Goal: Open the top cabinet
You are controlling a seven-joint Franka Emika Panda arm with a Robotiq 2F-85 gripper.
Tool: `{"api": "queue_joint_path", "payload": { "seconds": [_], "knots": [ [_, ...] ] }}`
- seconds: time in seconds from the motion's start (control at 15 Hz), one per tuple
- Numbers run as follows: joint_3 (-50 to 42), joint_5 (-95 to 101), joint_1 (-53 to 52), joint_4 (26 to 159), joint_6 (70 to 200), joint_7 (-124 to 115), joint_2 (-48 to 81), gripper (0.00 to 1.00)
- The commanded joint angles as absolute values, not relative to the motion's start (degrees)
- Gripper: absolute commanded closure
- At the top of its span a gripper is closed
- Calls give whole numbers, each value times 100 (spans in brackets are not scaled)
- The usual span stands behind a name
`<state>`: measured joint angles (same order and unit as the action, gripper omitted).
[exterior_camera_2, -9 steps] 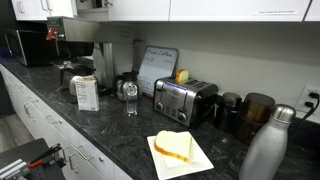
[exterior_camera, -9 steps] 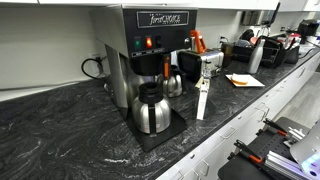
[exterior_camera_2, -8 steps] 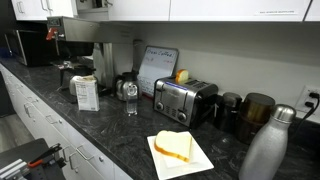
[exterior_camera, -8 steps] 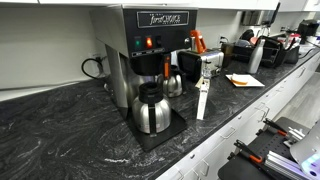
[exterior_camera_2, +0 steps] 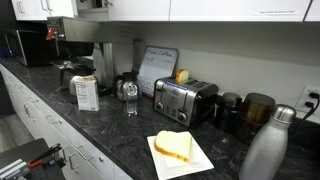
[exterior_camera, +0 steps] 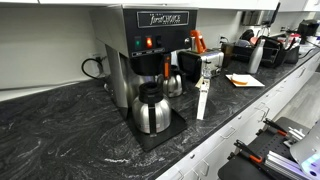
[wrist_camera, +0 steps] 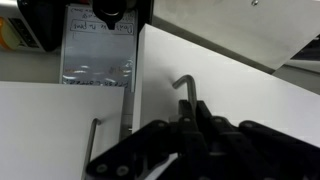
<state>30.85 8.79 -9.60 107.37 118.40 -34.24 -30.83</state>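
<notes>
In the wrist view my gripper [wrist_camera: 187, 112] is shut on the dark metal handle [wrist_camera: 183, 88] of the white top cabinet door [wrist_camera: 230, 85]. The fingers meet around the handle's bar, and its bent upper end sticks out past them. This door stands at an angle to the neighbouring door [wrist_camera: 50, 125], with a gap between them. In an exterior view the top cabinet [exterior_camera_2: 220, 9] runs along the upper edge. A dark shape at the cabinet's left part [exterior_camera_2: 92, 5] may be my gripper, but I cannot tell.
Below the cabinets, a black stone counter [exterior_camera: 70, 135] carries a coffee machine [exterior_camera: 148, 45] with a steel pot [exterior_camera: 151, 110], a toaster [exterior_camera_2: 183, 101], a steel bottle [exterior_camera_2: 267, 148] and a plate with bread [exterior_camera_2: 178, 150]. The neighbouring door has its own handle [wrist_camera: 93, 148].
</notes>
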Motion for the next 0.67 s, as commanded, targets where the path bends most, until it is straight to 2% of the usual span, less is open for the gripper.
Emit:
{"api": "queue_joint_path", "payload": {
  "seconds": [0.0, 0.6],
  "knots": [
    [3219, 911, -975, 10606, 11785, -3476, -3045, 98],
    [3661, 1080, -935, 10232, 11574, -3718, -2986, 98]
  ]
}}
